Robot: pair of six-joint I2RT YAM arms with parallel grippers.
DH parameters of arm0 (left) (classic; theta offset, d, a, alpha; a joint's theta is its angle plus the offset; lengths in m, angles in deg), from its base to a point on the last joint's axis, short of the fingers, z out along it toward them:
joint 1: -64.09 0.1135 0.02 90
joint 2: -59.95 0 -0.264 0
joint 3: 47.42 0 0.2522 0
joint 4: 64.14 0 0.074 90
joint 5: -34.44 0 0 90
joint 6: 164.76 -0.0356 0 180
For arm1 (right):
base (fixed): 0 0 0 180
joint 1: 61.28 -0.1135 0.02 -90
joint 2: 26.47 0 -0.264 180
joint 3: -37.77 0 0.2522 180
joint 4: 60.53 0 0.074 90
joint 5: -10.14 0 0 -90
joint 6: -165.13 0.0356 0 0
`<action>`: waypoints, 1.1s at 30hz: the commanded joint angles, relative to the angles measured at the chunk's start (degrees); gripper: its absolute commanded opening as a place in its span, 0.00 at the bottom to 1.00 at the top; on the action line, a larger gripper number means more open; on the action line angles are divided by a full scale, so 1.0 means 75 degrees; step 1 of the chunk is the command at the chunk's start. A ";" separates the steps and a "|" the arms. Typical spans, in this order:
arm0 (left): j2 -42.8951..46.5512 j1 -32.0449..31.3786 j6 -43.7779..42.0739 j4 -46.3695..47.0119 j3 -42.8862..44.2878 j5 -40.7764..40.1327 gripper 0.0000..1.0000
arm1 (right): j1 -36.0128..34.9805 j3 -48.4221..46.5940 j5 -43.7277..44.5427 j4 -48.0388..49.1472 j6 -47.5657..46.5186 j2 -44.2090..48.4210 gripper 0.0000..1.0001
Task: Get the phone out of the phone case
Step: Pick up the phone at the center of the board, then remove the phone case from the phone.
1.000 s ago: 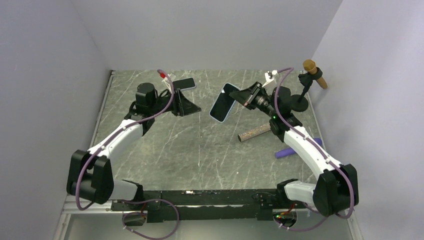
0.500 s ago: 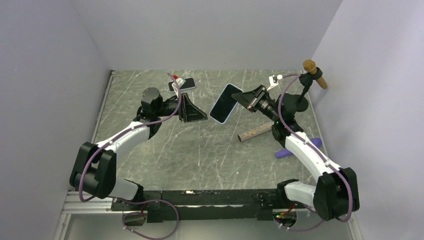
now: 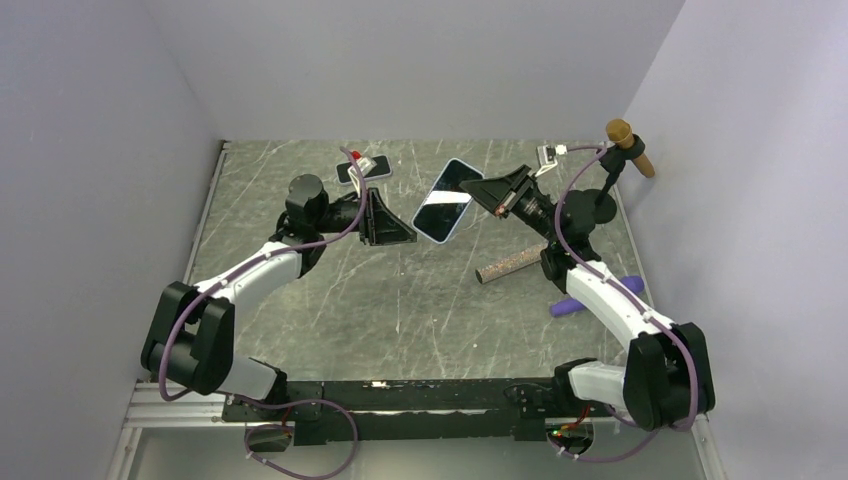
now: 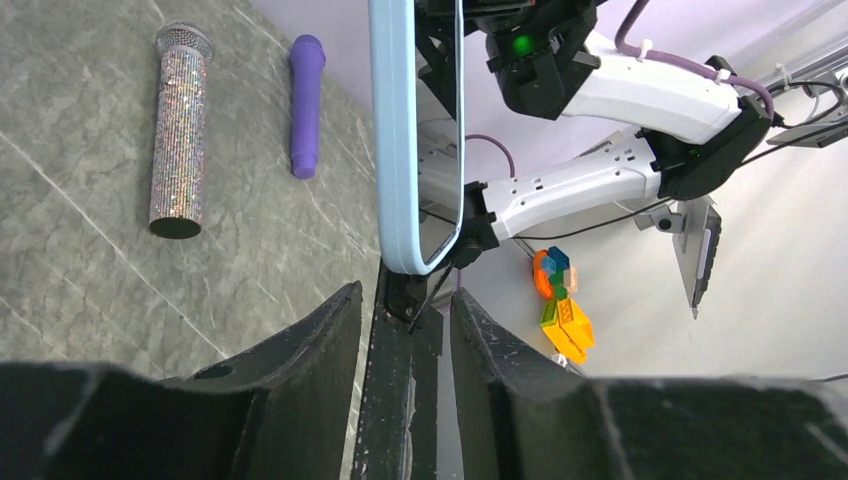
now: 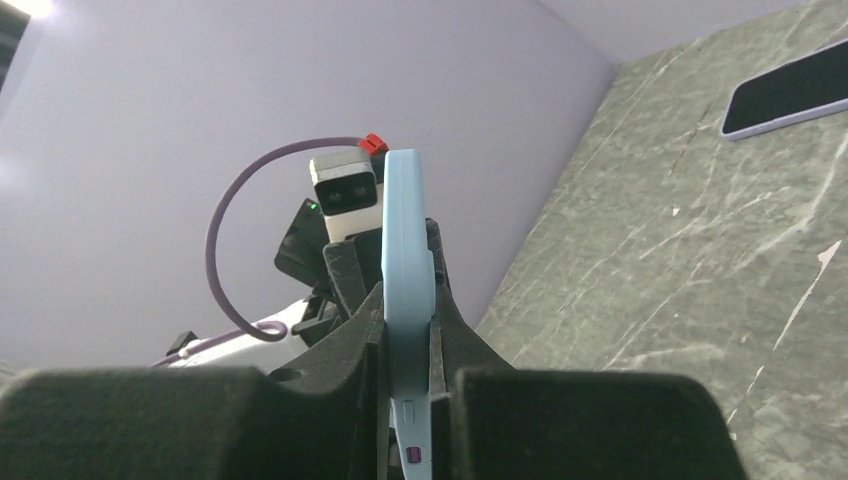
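Note:
The phone in its light blue phone case (image 3: pixel 443 202) hangs above the table, and my right gripper (image 3: pixel 476 190) is shut on its upper end. In the right wrist view the phone case (image 5: pixel 407 250) stands edge-on, clamped between both fingers of the right gripper (image 5: pixel 408 300). My left gripper (image 3: pixel 408 234) points at the phone's lower end from the left. In the left wrist view the left gripper (image 4: pixel 405 305) is open, with the case's rounded end (image 4: pixel 415 200) just beyond its fingertips and nothing between them.
A second phone (image 3: pixel 374 169) lies flat at the back of the table, behind the left arm. A glittery microphone (image 3: pixel 508 266) and a purple one (image 3: pixel 582 302) lie at the right. A stand with a brown microphone (image 3: pixel 628 144) is in the back right corner.
The left gripper swung right, away from the flat phone, up to the held phone's lower end, and its jaws narrowed. The right gripper shifted the phone slightly up and left.

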State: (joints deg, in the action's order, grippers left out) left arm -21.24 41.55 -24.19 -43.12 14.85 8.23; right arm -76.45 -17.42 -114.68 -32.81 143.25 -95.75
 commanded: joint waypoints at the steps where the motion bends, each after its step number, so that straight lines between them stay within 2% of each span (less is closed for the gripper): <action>1: -0.0024 -0.0038 0.0110 0.0631 0.0234 0.0341 0.42 | 0.0022 0.0119 -0.0312 0.1747 0.0551 -0.0133 0.00; 6: 0.0059 -0.0053 -0.0029 0.0483 0.0257 0.0356 0.43 | 0.0022 0.0208 -0.0365 0.1942 0.0580 -0.0311 0.00; 9: 0.0010 -0.0053 -0.0194 0.0127 0.0375 0.0325 0.38 | 0.0026 0.0201 -0.0372 0.2000 0.0609 -0.0347 0.00; 12: -0.0055 -0.0053 0.0098 0.0488 0.0313 0.0358 0.34 | 0.0006 0.0212 -0.0401 0.2017 0.0614 -0.0344 0.00; 20: -0.0003 -0.0052 0.0204 0.0757 0.0267 0.0437 0.34 | -0.0002 0.0256 -0.0683 0.2313 0.0690 -0.0397 0.00; 21: -0.0012 -0.0053 0.0251 0.0841 0.0264 0.0449 0.31 | -0.0008 0.0271 -0.0701 0.2302 0.0675 -0.0390 0.00; 23: -0.0015 -0.0053 0.0309 0.0938 0.0246 0.0440 0.11 | -0.0015 0.0316 -0.0669 0.2323 0.0707 -0.0378 0.00; 24: -0.0006 -0.0053 0.0277 0.0878 0.0247 0.0422 0.07 | -0.0015 0.0320 -0.0673 0.2372 0.0750 -0.0382 0.00; 29: 0.0061 -0.0081 0.0340 0.1111 0.0193 0.0459 0.05 | -0.0058 0.0285 -0.0799 0.2678 0.1019 -0.0509 0.00; 31: 0.0114 -0.0107 0.0682 0.1786 0.0077 0.0552 0.02 | -0.0049 0.0241 -0.0870 0.2601 0.1074 -0.0527 0.00; 33: 0.0195 -0.0153 0.1281 0.2995 -0.0123 0.0659 0.00 | -0.0060 0.0115 -0.1068 0.2369 0.1170 -0.0581 0.00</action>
State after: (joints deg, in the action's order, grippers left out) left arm -21.65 41.35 -19.43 -37.77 15.01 10.68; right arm -76.50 -14.56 -120.41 -19.24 148.29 -100.10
